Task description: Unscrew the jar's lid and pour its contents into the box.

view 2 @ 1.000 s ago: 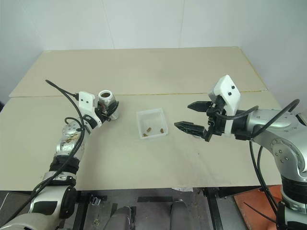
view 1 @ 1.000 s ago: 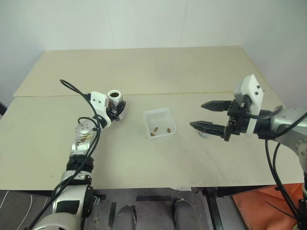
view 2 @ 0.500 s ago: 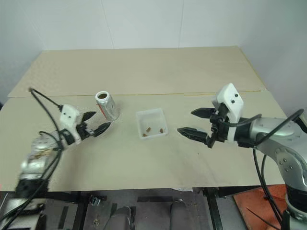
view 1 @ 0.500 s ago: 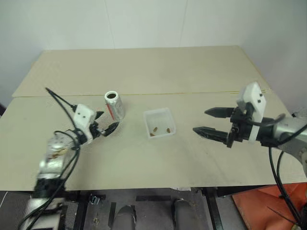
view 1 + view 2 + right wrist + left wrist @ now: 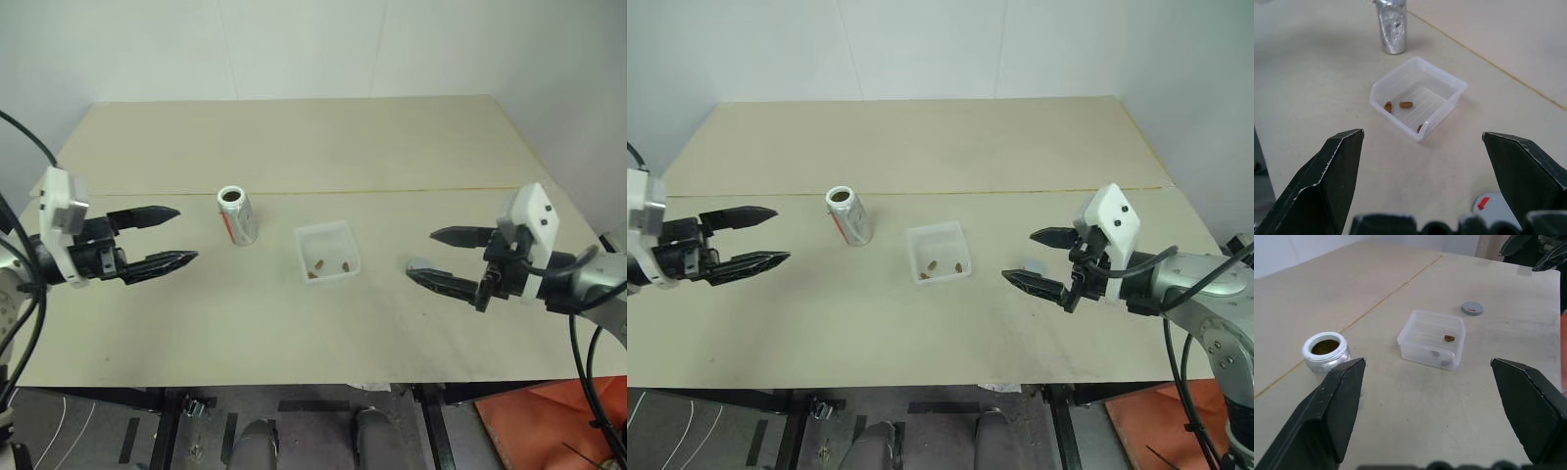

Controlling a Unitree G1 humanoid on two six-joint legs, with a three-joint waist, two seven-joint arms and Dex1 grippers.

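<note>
Both grippers' fingers gape empty, left [image 5: 167,236] and right [image 5: 438,255], flanking the upright, open-mouthed jar [image 5: 236,215]

Pale beige tabletop [image 5: 323,147] crossed by a thin yellowish seam line, carrying a jar [image 5: 236,215] with silvery sides, a red-and-white label and a white threaded rim around a brown interior. Translucent white box [image 5: 326,252] with faint ribbed lines on its floor, holding small brown contents [image 5: 1405,104]; grey lid [image 5: 1472,309] bearing a small red mark. Left gripper [image 5: 163,236] and right gripper [image 5: 443,257]: glossy black fingers on white housings.
</note>
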